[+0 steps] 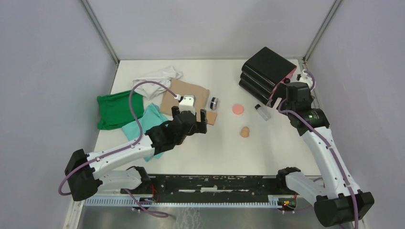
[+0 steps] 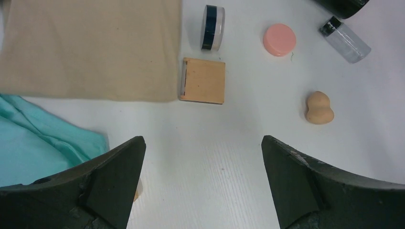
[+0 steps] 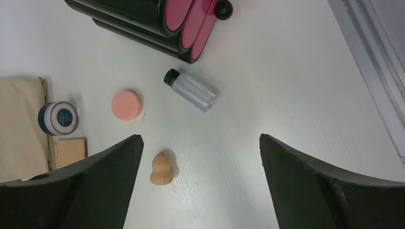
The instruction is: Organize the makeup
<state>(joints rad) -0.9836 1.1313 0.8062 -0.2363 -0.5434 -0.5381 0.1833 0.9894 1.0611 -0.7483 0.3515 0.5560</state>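
Observation:
The makeup lies loose mid-table: a salmon-pink puff (image 1: 237, 109), a tan egg sponge (image 1: 244, 132), a tan square pad (image 1: 210, 117), a dark round jar (image 1: 214, 101) and a clear black-capped vial (image 1: 262, 111). My left gripper (image 1: 196, 120) is open and empty, hovering just near of the pad (image 2: 203, 80); the jar (image 2: 213, 34), puff (image 2: 279, 39), sponge (image 2: 318, 108) and vial (image 2: 345, 39) lie beyond it. My right gripper (image 1: 281, 93) is open and empty above the vial (image 3: 191, 90), with the sponge (image 3: 161, 168) by its left finger (image 3: 95, 181).
A black box with pink drawers (image 1: 267, 69) stands at the back right, close to the right gripper. Tan (image 1: 184, 95), white (image 1: 157, 76), green (image 1: 117, 109) and teal (image 1: 148, 121) cloths lie at the left. A metal frame rail (image 3: 367, 62) runs along the right edge.

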